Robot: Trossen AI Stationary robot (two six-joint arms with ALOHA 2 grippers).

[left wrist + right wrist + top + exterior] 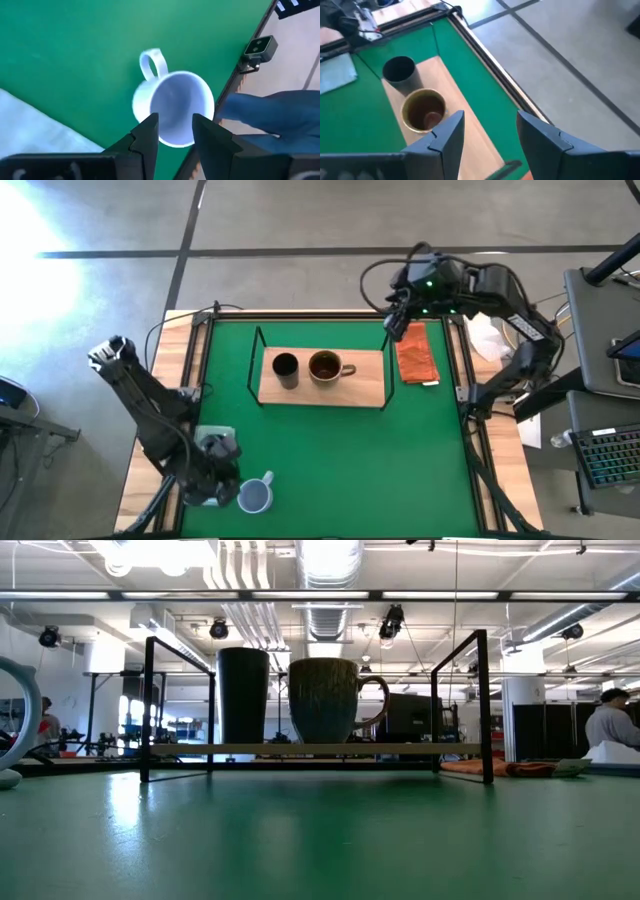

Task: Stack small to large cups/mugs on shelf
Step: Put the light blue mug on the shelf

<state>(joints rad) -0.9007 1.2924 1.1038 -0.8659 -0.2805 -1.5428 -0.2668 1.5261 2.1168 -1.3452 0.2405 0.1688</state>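
The light-wood shelf (365, 385) stands mid-table on its black wire frame. A small black cup (285, 370) and a brown-gold mug (326, 367) stand upright on it, side by side; both also show in the low view, the cup (243, 695) and the mug (325, 700). A pale blue-grey mug (255, 496) stands upright on the green mat near the front left, its handle (152, 62) pointing away from my left gripper. My left gripper (175, 132) is open above the mug's near rim. My right gripper (490, 132) is open and empty, high over the table's far right, beyond the shelf's right end. My left gripper comes at the pale mug (172, 107) from above and from the side opposite its handle. Its open fingers (147, 132) overlap the mug's near rim in the wrist view. I cannot tell whether they touch it.
A pale translucent cloth (213, 438) lies on the mat beside my left gripper. An orange-brown folded cloth (417, 355) lies right of the shelf, below my right gripper. The table's wooden rails (195, 360) border the green mat. A person (610, 725) shows far off in the room.
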